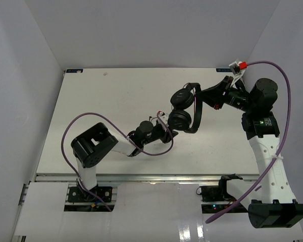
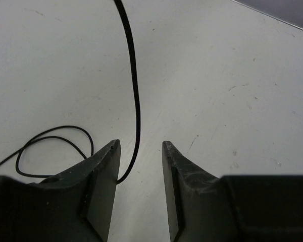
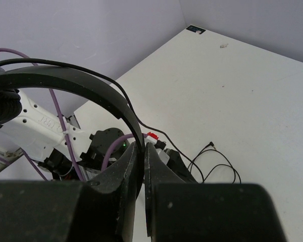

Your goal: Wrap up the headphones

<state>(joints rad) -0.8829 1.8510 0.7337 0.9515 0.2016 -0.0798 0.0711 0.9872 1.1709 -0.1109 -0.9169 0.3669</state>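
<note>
Headphones (image 1: 181,120) clamped in R tool (image 3: 143,148) over mid table (image 1: 111,96), well off edges.

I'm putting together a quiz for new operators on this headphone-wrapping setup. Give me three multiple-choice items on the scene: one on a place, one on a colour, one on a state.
1. Where does the thin cord run at the left fingers?
A) through the gap between them
B) inside a box
C) knotted around one finger

2. What colour are the thick cables on the arms?
A) green
B) purple
C) orange

3. How do the right fingers stand?
A) wide open and empty
B) shut on the headband
C) shut on the plug

Answers:
1 A, the left wrist view shows the cord passing down between the open fingers.
2 B, the top view shows purple loops at both arms.
3 B, the right wrist view shows the fingers pinched together on the curved black band.
</note>
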